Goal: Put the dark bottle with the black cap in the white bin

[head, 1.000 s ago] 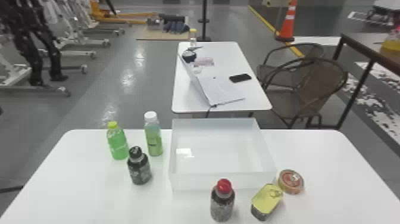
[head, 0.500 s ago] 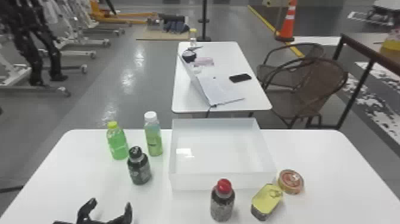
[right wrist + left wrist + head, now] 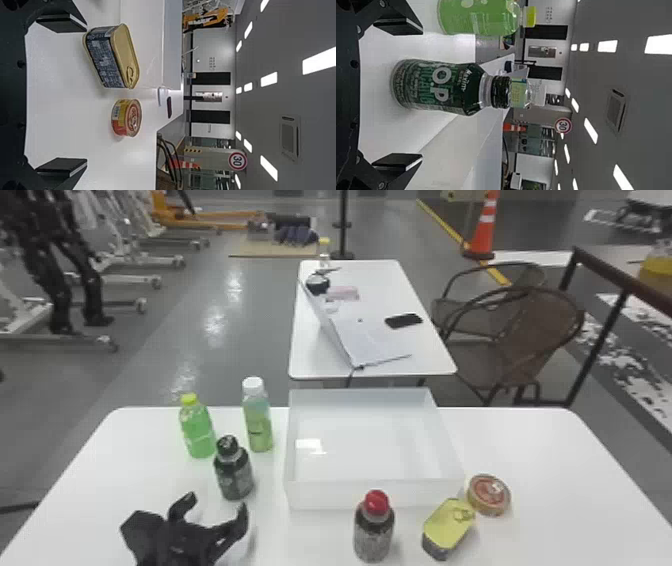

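In the head view my left gripper (image 3: 212, 506) is low at the left, open, with its fingers toward the dark bottle with the black cap (image 3: 235, 475). That bottle stands upright on the table, just beyond the fingertips. Seen from the left wrist, the dark bottle (image 3: 437, 85) is ahead of the left gripper (image 3: 421, 95), lined up with the gap between the spread fingers and not gripped. The white bin (image 3: 375, 494) sits to the bottle's right. My right gripper (image 3: 85, 95) stands open in the right wrist view, nothing between its fingers, with two cans beyond it.
Behind the dark bottle are a green bottle with a yellow cap (image 3: 198, 432) and a white-capped bottle (image 3: 258, 422). A red-capped bottle (image 3: 374, 530) stands in front of the bin. A yellow-topped can (image 3: 448, 526) and a round can (image 3: 489, 495) are at the bin's right front corner.
My left gripper has come into the head view from the bottom edge and moved forward, closer to the dark bottle. The bottles, cans and bin have stayed put.
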You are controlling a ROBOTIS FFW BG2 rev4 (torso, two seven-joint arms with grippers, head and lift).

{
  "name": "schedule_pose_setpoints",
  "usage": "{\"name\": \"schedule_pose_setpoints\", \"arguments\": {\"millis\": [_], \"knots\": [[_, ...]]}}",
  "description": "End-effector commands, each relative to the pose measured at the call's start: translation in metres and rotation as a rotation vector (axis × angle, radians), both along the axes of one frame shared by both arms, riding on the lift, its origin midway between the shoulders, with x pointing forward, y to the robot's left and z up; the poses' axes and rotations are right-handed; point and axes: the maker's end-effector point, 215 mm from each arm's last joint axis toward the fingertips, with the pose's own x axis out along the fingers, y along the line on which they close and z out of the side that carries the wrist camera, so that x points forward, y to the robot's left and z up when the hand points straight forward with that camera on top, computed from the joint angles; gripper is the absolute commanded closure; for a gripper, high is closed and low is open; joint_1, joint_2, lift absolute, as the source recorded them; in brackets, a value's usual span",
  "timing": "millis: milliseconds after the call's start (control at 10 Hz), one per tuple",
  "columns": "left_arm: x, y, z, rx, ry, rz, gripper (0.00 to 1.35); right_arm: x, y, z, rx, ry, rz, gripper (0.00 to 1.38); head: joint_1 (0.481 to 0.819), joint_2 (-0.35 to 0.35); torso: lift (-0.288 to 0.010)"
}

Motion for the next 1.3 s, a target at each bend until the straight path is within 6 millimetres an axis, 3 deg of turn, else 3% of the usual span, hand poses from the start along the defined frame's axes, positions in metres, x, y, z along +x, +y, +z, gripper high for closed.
{"name": "schedule_pose_setpoints", "arguments": {"millis": [0,400,1000,1100,1200], "knots": [[0.014,-0.014,0.002,-0.003,-0.009,-0.021,0.17,0.001,0.0,0.0,0.001,0.0,0.0,0.11,0.549,0.0,-0.1],[0.046,-0.006,0.005,0.037,-0.013,-0.001,0.17,0.003,0.0,0.0,0.006,-0.002,-0.004,0.11,0.549,0.0,-0.1],[0.074,-0.001,0.0,0.038,0.018,0.039,0.15,0.006,0.0,0.0,0.008,-0.005,-0.004,0.11,0.549,0.0,-0.1],[0.076,-0.001,0.0,0.045,0.017,0.043,0.18,0.006,0.0,0.001,0.01,-0.006,-0.005,0.11,0.549,0.0,-0.1],[0.075,-0.002,-0.003,0.048,0.022,0.042,0.46,0.006,0.0,0.0,0.009,-0.005,-0.005,0.11,0.549,0.0,-0.1]]}}
